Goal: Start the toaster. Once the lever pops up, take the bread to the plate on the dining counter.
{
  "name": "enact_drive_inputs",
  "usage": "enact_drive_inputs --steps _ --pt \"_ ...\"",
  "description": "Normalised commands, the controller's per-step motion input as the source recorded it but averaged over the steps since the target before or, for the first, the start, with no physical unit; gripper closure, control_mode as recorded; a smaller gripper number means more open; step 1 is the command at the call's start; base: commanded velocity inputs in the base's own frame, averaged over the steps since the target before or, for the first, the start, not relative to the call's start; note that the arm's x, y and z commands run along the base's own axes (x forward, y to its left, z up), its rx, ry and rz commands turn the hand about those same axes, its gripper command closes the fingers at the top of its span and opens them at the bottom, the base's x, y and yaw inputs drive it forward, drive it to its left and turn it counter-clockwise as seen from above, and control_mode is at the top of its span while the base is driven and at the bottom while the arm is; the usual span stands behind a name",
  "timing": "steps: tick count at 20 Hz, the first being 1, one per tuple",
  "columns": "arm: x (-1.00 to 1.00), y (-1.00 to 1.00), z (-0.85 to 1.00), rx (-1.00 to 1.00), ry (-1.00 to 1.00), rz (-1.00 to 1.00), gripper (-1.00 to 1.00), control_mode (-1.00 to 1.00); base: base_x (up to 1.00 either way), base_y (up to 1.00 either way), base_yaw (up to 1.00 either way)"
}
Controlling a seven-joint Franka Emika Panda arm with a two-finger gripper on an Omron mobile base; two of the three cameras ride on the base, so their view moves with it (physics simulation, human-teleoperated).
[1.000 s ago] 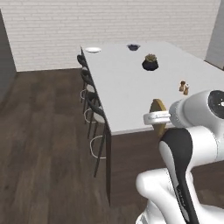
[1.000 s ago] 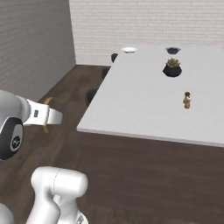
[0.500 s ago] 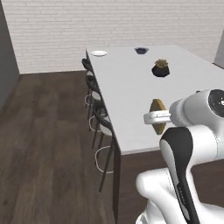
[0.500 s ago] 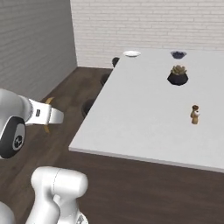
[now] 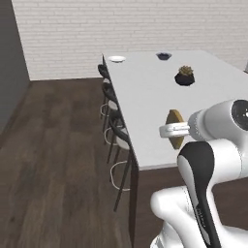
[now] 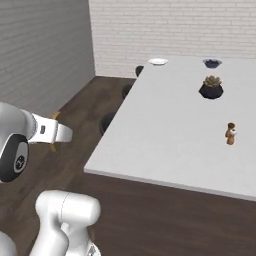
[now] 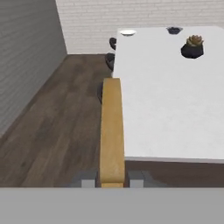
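Gripper [image 7: 112, 180]: clenched on the bread [image 7: 112, 131], slice held edge-up near the desk [image 7: 170, 109] edge. Plate [image 7: 127, 32]: far corner of desk, well apart.

Left base view: behind-left of arm, looking forward and down along the desk [image 5: 145, 97] toward its far edge. Right base view: behind-right, same desk, near corner closer. Hand view: low, looks along desk's left edge; all share the brick wall [image 6: 175, 30].
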Motion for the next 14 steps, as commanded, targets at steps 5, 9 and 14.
enact_drive_inputs --steps 5,9,14 --pt "0.00 0.00 0.00 0.00 0.00 0.00 1.00 1.00 0.00 1.00 0.29" --pt "0.00 0.00 0.00 0.00 0.00 0.00 1.00 1.00 0.00 0.76 0.80" --pt "0.00 0.00 0.00 0.00 0.00 0.00 1.00 1.00 0.12 0.72 0.77"
